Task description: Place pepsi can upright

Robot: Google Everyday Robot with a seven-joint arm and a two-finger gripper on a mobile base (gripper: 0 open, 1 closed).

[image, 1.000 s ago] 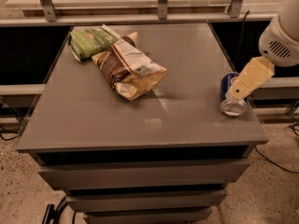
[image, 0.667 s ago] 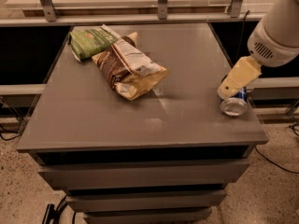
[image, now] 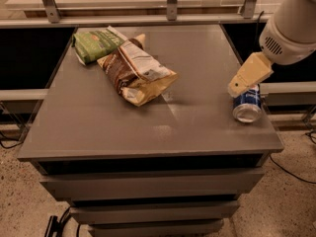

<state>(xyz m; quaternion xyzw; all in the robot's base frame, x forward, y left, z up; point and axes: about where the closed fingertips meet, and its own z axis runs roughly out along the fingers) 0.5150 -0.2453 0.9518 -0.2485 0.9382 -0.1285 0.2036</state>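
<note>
Near the table's (image: 98,127) right edge we see the gripper (image: 238,89) just over the pepsi can (image: 248,107); it is open and grips nothing.

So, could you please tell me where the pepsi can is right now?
In the camera view, the pepsi can is near the front right corner of the table, just beneath the claw, well apart from the brown chip bag.

White rounded arm (image: 291,31) with vent slits, tan wedge-shaped gripper (image: 237,89) over the table (image: 98,127), right side.
</note>
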